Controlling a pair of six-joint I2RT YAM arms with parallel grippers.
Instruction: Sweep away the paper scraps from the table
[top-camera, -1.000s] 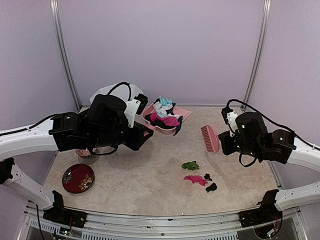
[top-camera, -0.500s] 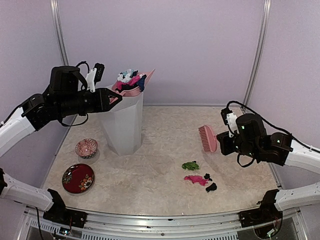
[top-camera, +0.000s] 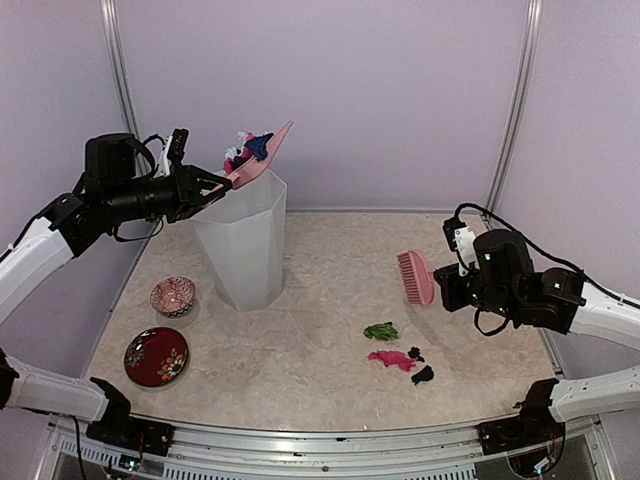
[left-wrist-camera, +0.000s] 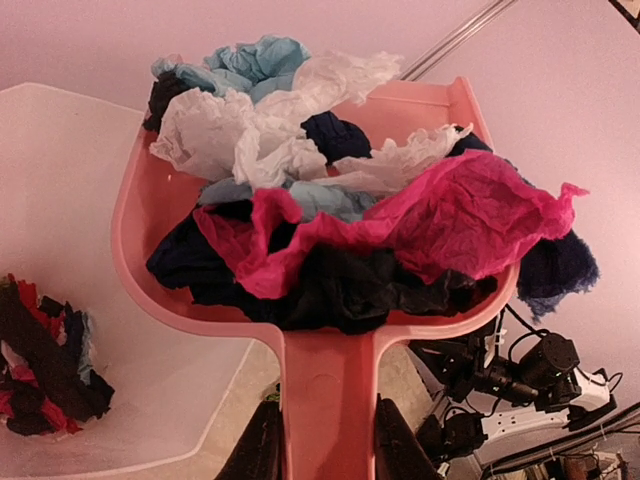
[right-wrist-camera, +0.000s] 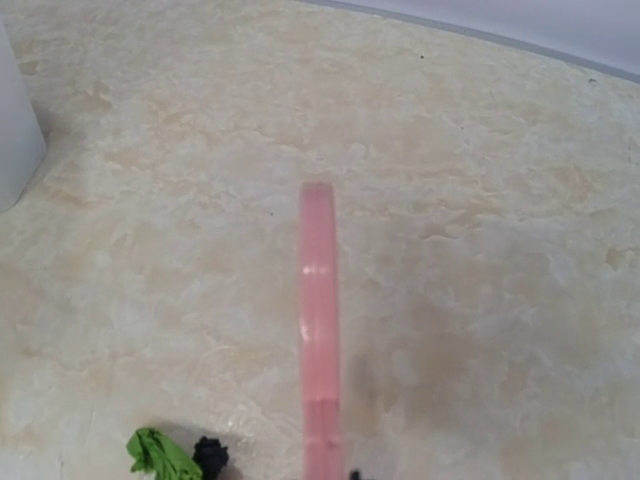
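Note:
My left gripper (top-camera: 205, 185) is shut on the handle of the pink dustpan (top-camera: 255, 160), which it holds tilted above the white bin (top-camera: 245, 250). In the left wrist view its fingers (left-wrist-camera: 262, 445) clamp the handle of the dustpan (left-wrist-camera: 330, 380), heaped with paper scraps (left-wrist-camera: 330, 220). More scraps (left-wrist-camera: 45, 360) lie inside the bin (left-wrist-camera: 70, 230). Green (top-camera: 380, 331), magenta (top-camera: 390, 359) and black (top-camera: 423, 375) scraps lie on the table (top-camera: 300, 340). My right gripper (top-camera: 447, 285) is shut on the pink brush (top-camera: 418, 277), held well above the table. The right wrist view shows the brush (right-wrist-camera: 318, 330) and a green scrap (right-wrist-camera: 158, 455).
A small patterned bowl (top-camera: 173, 296) and a red plate (top-camera: 156, 356) sit at the table's left, near the bin. Lilac walls with metal posts close the back and sides.
The left arm has lifted the loaded dustpan from in front and to the right of the bin up over the bin and tipped it more steeply. The right arm and brush have hardly moved.

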